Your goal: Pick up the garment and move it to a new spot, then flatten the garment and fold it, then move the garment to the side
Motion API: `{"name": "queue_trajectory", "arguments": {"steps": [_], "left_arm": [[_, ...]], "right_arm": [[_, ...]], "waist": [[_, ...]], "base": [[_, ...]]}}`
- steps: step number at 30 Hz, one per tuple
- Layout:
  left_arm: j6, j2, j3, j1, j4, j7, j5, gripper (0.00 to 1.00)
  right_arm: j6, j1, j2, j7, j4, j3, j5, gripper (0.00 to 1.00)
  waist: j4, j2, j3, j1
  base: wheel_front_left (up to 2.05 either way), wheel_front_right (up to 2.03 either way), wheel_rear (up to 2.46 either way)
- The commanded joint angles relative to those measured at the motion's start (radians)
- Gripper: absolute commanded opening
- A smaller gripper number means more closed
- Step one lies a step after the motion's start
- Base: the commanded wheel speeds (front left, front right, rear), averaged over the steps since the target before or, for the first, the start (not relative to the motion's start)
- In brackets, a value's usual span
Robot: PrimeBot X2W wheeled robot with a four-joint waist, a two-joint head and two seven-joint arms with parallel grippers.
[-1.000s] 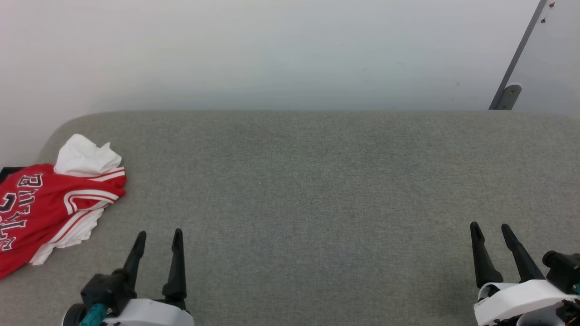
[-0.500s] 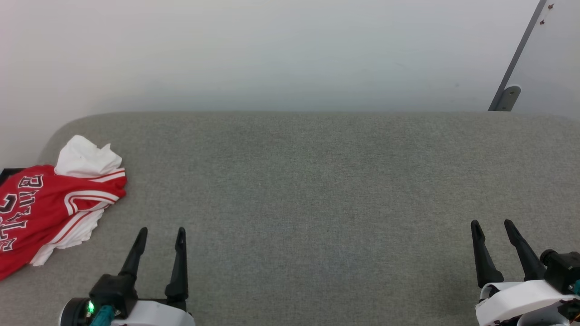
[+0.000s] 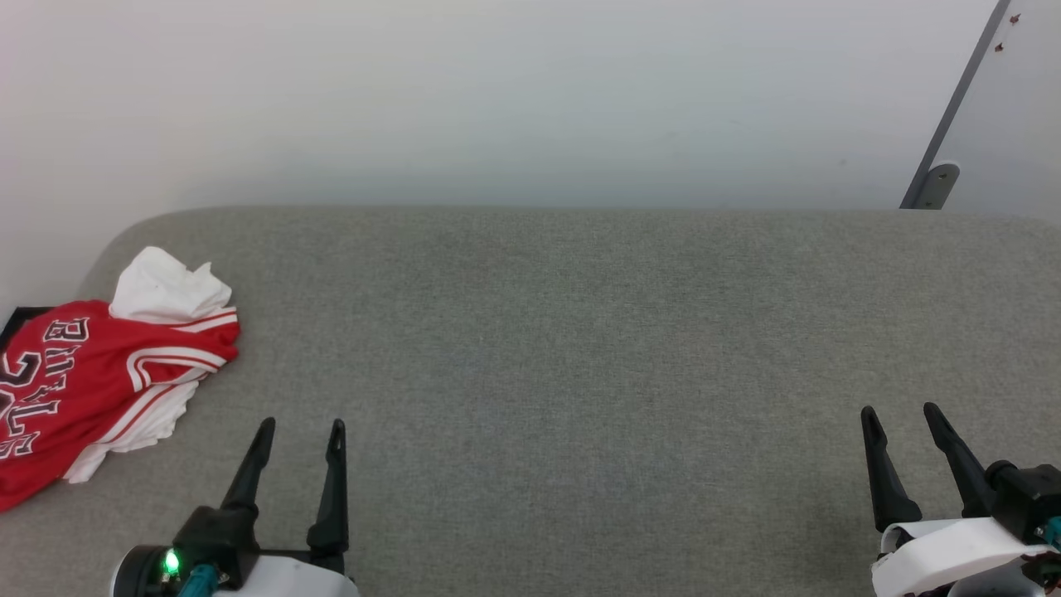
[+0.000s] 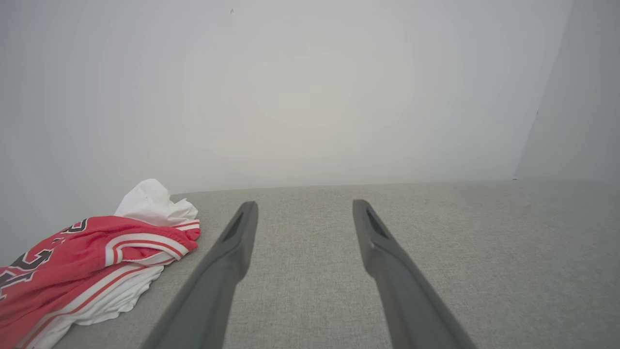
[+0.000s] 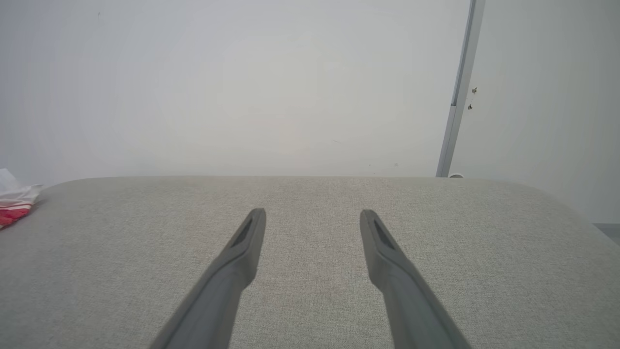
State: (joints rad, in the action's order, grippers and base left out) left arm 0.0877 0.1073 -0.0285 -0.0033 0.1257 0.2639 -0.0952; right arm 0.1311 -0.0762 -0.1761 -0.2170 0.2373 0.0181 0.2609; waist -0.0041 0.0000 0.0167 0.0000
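Observation:
The garment (image 3: 99,381), a red jersey with white sleeves, striped trim and black "BULLS" lettering, lies crumpled at the far left of the grey padded surface (image 3: 580,348), partly past the head view's left edge. It also shows in the left wrist view, garment (image 4: 82,261), and as a sliver in the right wrist view, garment (image 5: 14,203). My left gripper (image 3: 300,427) stands open just right of and nearer than the jersey, holding nothing. At the lower right my right gripper (image 3: 900,412) is open too, far from the shirt. The left gripper (image 4: 301,206) and right gripper (image 5: 312,213) hover over bare fabric.
A white wall (image 3: 497,99) rises behind the padded surface. A grey metal post with a bracket (image 3: 937,178) stands at the back right. A dark object (image 3: 10,319) peeks out behind the jersey at the left edge.
The whole head view has shifted slightly right and down, so the camera moved. The left gripper has edged a little to the right; a green light now shows on its wrist. The garment lies unmoved.

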Motion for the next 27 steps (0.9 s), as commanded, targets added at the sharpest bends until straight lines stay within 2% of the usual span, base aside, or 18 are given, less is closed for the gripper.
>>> {"name": "queue_trajectory", "arguments": {"steps": [1, 7, 12, 19, 27], "left_arm": [[0.003, -0.001, -0.002, 0.006, 0.002, 0.000, 0.000, 1.00], [0.011, -0.009, -0.013, 0.002, 0.012, 0.000, -0.026, 1.00], [0.001, -0.018, -0.047, -0.005, 0.043, 0.000, -0.063, 1.00], [-0.024, -0.026, -0.082, -0.007, 0.074, -0.002, -0.105, 1.00], [-0.052, -0.016, -0.095, 0.025, 0.034, -0.041, -0.114, 1.00]], "right_arm": [[-0.001, 0.005, 0.000, -0.001, -0.003, 0.002, -0.007, 1.00], [-0.001, 0.007, 0.000, 0.002, -0.003, 0.009, -0.010, 1.00], [-0.001, 0.007, -0.006, 0.005, -0.008, 0.040, -0.005, 1.00], [-0.001, 0.012, -0.024, 0.007, -0.002, 0.075, 0.022, 1.00], [-0.001, 0.025, -0.023, 0.001, 0.003, 0.119, 0.046, 1.00]], "waist": [[0.001, 0.0000, 0.000, 0.0000], [0.015, 0.0000, 0.004, 0.0000], [0.053, 0.0000, 0.014, 0.0000], [0.165, 0.0000, 0.041, 0.0000], [0.313, 0.0000, 0.081, 0.0000]], "base": [[0.00, 0.00, 0.00], [0.00, 0.00, 0.00], [0.00, 0.00, 0.00], [0.00, 0.00, 0.00], [0.00, 0.00, 0.00]]}}
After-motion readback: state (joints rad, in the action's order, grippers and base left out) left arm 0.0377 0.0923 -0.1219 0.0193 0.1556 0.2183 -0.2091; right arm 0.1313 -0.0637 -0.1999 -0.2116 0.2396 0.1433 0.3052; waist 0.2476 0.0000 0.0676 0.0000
